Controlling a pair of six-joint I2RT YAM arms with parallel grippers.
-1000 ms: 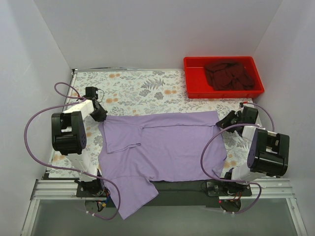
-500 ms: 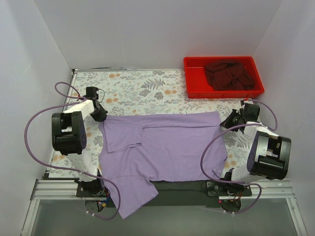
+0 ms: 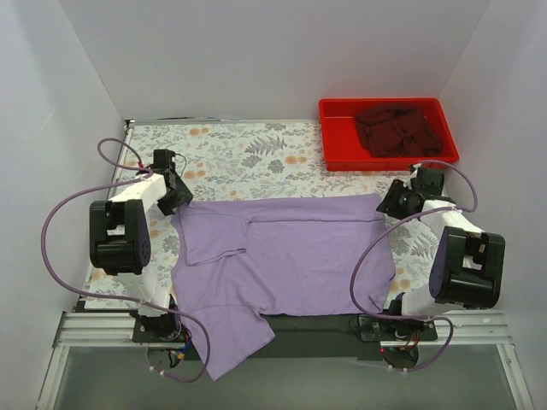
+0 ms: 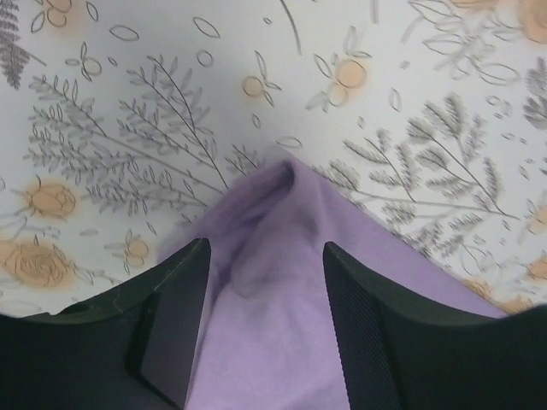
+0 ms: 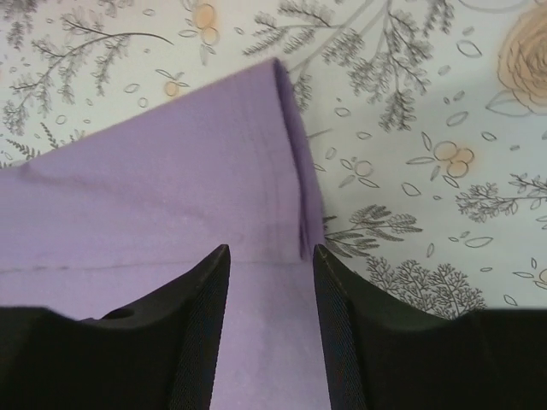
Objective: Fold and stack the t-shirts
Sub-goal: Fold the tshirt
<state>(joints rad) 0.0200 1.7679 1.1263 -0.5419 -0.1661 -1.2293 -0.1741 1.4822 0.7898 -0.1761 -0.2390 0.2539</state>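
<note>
The lavender t-shirt [image 3: 282,252] lies spread on the floral table, its far part folded over and one sleeve hanging off the near edge. My left gripper [image 3: 177,198] is open over the shirt's far left corner [image 4: 282,256]; cloth lies between the open fingers. My right gripper [image 3: 386,203] is open over the far right corner [image 5: 256,196], with the folded hem between its fingers. The maroon t-shirt [image 3: 398,130] lies crumpled in the red tray [image 3: 335,154] at the back right.
White walls close in the table on three sides. The floral table cover [image 3: 248,154] shows beyond the shirt. Purple cables loop beside both arm bases near the front rail [image 3: 282,329].
My right gripper has moved away from me toward the far right corner of the shirt, and the right edge of the fold has shifted slightly. The left gripper has shifted slightly.
</note>
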